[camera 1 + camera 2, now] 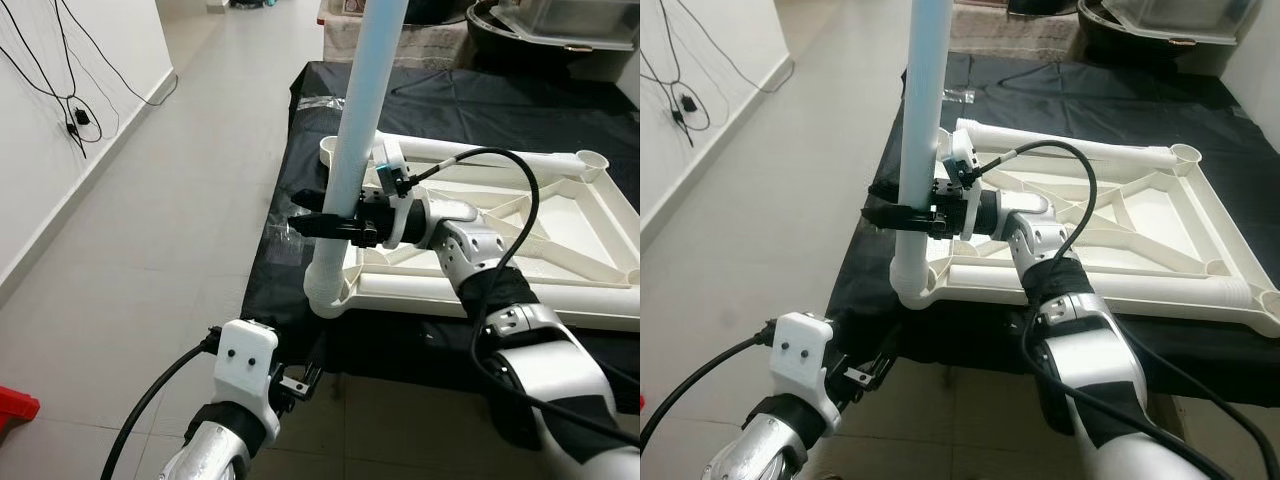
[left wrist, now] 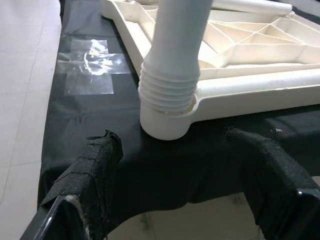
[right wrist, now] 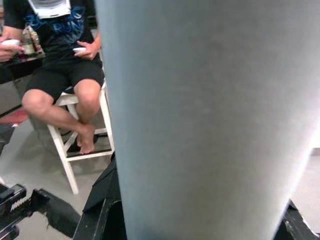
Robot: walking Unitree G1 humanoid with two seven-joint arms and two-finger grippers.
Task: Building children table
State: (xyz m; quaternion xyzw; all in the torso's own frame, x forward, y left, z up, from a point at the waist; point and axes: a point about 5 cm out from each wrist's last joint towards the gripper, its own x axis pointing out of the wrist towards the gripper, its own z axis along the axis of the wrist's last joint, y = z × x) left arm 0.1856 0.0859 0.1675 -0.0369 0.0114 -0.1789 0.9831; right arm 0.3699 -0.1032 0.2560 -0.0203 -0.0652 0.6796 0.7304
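Presently on the black-covered platform [image 1: 300, 120]: one white tabletop [image 1: 560, 230], lying underside up, ribbing exposed. One pale blue table leg [image 1: 350, 150], upright, its threaded end seated in the tabletop's near-left corner socket [image 2: 165, 122]. Right gripper [image 1: 318, 226]: fingers pinching the leg partway up its shaft. Left gripper [image 2: 180, 190]: fingers spread, holding nothing, low beside the platform edge near the socket. Clear tape patch [image 2: 90, 67] on the cover. Seated person [image 3: 60, 55] on a white stool [image 3: 75, 150].
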